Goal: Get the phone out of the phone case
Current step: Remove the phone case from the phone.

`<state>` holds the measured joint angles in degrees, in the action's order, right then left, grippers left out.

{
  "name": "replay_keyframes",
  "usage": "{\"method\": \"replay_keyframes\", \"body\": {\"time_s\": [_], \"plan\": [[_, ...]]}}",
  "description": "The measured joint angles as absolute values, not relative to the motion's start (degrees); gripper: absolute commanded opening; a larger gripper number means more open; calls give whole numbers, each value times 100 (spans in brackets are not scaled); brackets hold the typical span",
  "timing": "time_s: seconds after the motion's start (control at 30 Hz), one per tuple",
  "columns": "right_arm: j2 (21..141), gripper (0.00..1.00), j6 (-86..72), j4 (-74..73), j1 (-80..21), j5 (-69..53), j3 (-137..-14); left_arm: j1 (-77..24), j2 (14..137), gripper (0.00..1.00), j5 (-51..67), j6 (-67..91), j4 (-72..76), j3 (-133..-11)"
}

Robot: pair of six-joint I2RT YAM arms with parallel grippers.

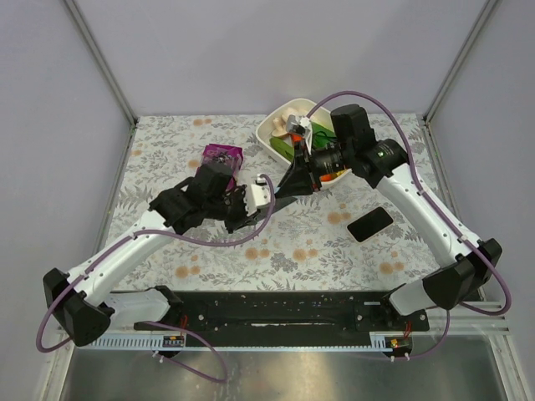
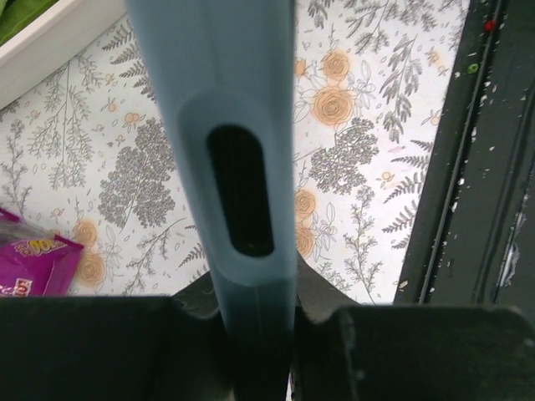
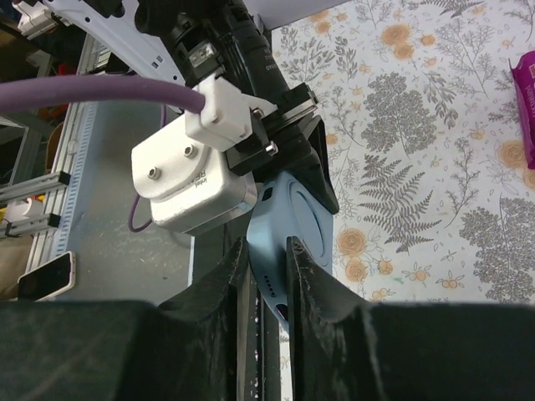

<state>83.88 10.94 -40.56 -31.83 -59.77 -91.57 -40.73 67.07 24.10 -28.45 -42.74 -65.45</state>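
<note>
The light blue phone case [image 2: 242, 109] stands on edge above the flowered table, and my left gripper [image 2: 251, 292] is shut on its lower part. An oval cut-out in the case shows dark inside. In the right wrist view the same case [image 3: 292, 217] shows its ring-marked back, and my right gripper [image 3: 267, 259] is shut on one corner, a finger on each face. From above, the two grippers meet mid-table: left [image 1: 251, 205], right [image 1: 288, 185]. A black phone [image 1: 369, 224] lies flat on the table to the right. Whether the case holds anything I cannot tell.
A white bin [image 1: 276, 134] with assorted items stands at the back, just behind the right arm. A purple packet [image 1: 221, 156] lies at the back left of the grippers. The black base rail [image 1: 276, 309] runs along the near edge.
</note>
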Motion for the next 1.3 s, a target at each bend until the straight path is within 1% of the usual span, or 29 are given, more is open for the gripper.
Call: {"method": "replay_keyframes", "body": {"time_s": [0.07,0.47,0.73,0.97,1.3], "plan": [[8434,0,1033,-4093,-3183,-5999,-9157,-4156,6659,0,2217,-2851,-4209,-6458],[8864,0,456,-4287,-3242,-6270,-9181,-4525,6195,0,1162,-3004,-4012,-5900],[9153,0,47,-4313,-3264,-6482,-9341,-4650,5911,0,738,-3188,-3771,-5568],[9417,0,-325,-4309,-3249,-6635,-9424,-4764,5828,0,565,-3422,-3765,-5435],[9406,0,-156,-4305,-3242,-6657,-9376,-4748,5826,0,731,-3291,-3817,-5435]]}}
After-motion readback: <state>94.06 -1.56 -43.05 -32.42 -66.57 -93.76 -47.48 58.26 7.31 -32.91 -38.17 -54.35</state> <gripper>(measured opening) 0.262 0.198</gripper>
